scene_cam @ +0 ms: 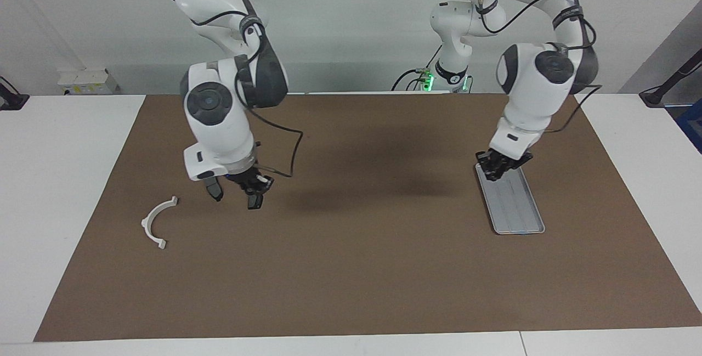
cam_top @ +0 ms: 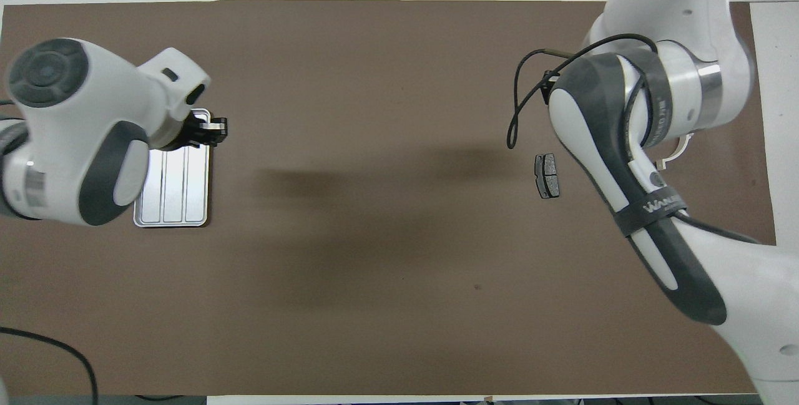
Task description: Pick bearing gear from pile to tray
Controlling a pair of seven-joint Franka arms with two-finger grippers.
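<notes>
Brown matte mat (scene_cam: 351, 268); ribbed silver tray (scene_cam: 518, 213); curved white plastic arc (scene_cam: 155, 223).

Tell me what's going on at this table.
The left pincer is shut and hangs over the end of the tray nearer the robots; whether it holds a small part cannot be told. The right pincer hangs near a brake pad, with the white arc lying on the mat nearby.
</notes>
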